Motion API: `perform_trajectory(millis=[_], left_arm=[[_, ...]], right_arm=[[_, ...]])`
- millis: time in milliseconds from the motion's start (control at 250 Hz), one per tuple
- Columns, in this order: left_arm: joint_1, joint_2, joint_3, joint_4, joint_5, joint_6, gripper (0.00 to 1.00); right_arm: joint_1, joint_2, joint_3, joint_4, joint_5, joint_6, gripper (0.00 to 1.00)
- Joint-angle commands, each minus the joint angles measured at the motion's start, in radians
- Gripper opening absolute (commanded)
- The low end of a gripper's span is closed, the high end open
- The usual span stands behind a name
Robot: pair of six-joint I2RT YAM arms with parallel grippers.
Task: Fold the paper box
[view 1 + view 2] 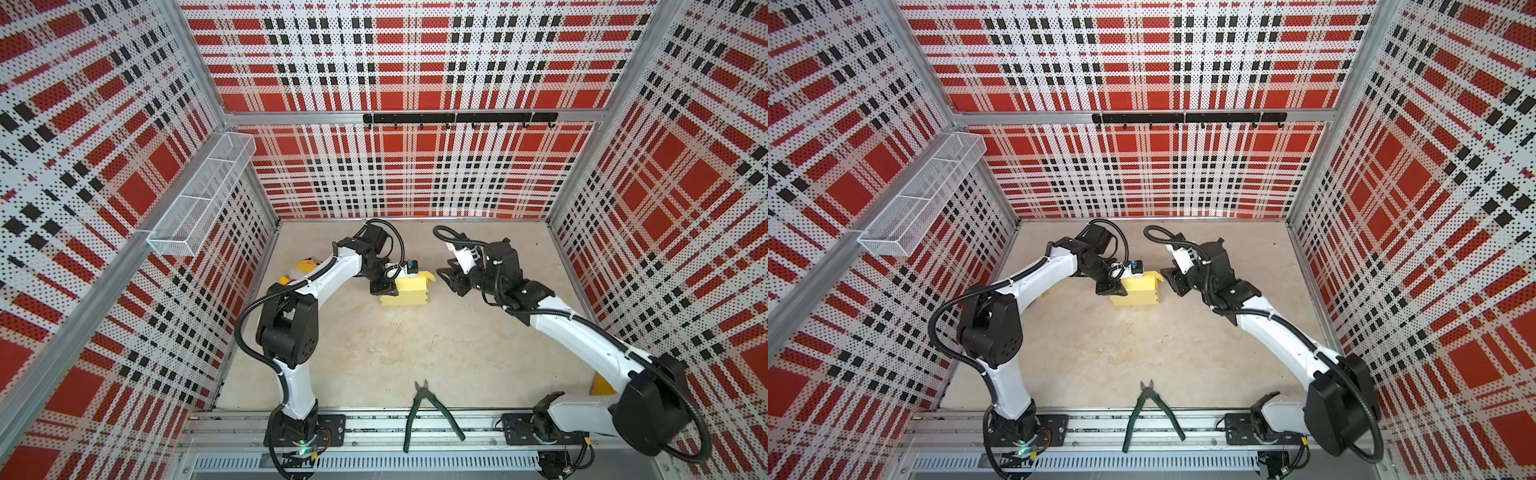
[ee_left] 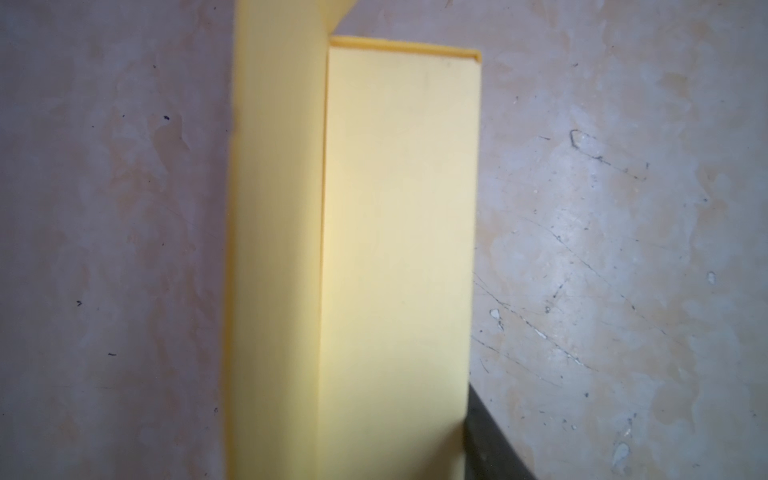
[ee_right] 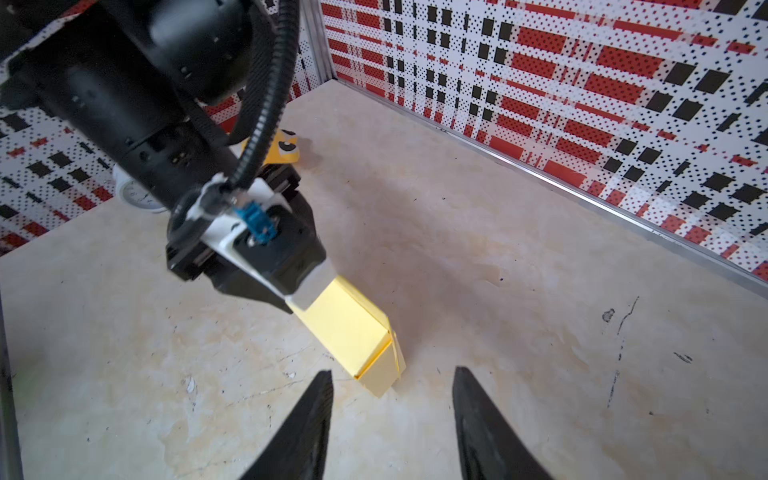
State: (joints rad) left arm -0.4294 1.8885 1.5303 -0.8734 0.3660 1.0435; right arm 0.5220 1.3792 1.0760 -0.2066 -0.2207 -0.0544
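The paper box [image 1: 409, 293] [image 1: 1138, 291] is a pale yellow folded block held above the beige table, with one flap [image 1: 428, 275] sticking up at its far right corner. My left gripper [image 1: 388, 286] [image 1: 1113, 286] is shut on the box's left end. In the left wrist view the box [image 2: 395, 249] fills the middle and one dark finger [image 2: 490, 449] presses its side. My right gripper [image 1: 451, 280] [image 1: 1173, 282] [image 3: 392, 382] stands open just right of the box, apart from it, with nothing between its fingers. The box's closed end [image 3: 378, 365] lies just ahead of them.
Green-handled cutters [image 1: 428, 409] [image 1: 1152, 405] lie at the front edge, partly on the rail. A yellow plush toy [image 1: 303, 268] [image 3: 284, 149] sits behind the left arm. A wire basket [image 1: 199, 199] hangs on the left wall. A yellow item [image 1: 600, 384] peeks out behind the right arm.
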Motion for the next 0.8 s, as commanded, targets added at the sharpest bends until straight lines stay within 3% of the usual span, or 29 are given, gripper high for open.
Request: perform_trajectory(millis=[0, 244, 792], left_arm=[[-0.019, 0.036, 0.014, 0.022, -0.026, -0.035, 0.40], [-0.033, 0.070, 0.027, 0.020, -0.028, -0.105, 0.40], [-0.037, 0.107, 0.056, 0.012, -0.029, -0.127, 0.42]], right_arm=[[0.003, 0.101, 0.104, -0.184, 0.041, 0.051, 0.46], [0.003, 0.259, 0.270, -0.344, -0.011, 0.072, 0.40], [-0.007, 0.400, 0.403, -0.440, 0.012, 0.051, 0.36]])
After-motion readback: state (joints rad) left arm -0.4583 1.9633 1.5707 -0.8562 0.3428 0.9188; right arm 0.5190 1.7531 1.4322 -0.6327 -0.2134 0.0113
